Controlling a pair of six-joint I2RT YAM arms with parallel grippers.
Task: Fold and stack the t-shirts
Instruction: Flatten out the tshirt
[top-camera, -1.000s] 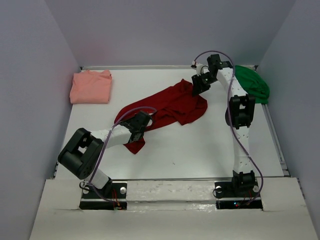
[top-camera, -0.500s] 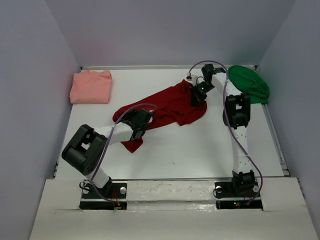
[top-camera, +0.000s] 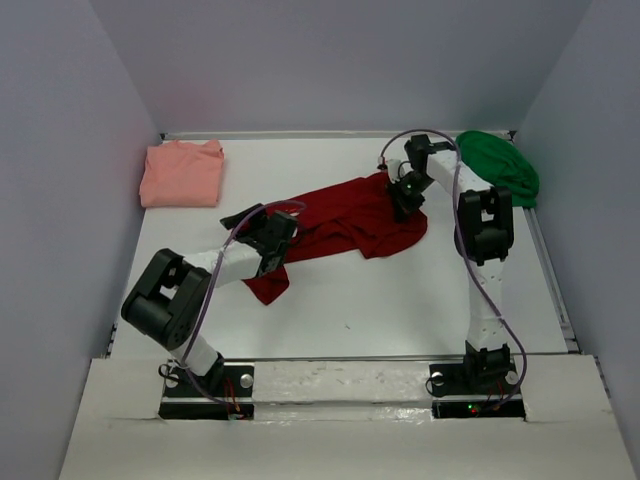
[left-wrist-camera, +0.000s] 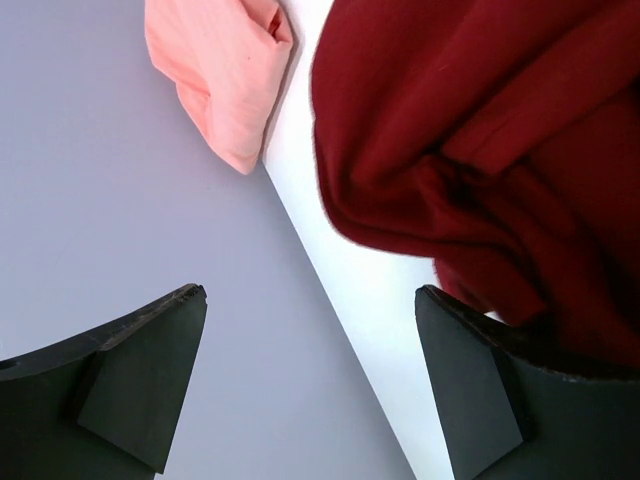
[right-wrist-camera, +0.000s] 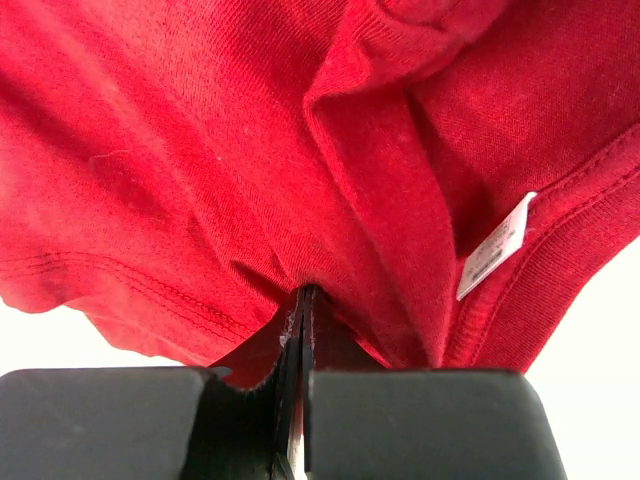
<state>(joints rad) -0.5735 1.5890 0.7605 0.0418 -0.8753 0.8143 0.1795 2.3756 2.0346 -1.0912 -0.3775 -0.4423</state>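
The right gripper (right-wrist-camera: 303, 300) pinches the dark red t-shirt (top-camera: 350, 215).
The left gripper (left-wrist-camera: 308, 300) gapes wide and empty at the shirt's other end.

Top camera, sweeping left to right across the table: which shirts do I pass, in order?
salmon-pink t-shirt → dark red t-shirt → green t-shirt
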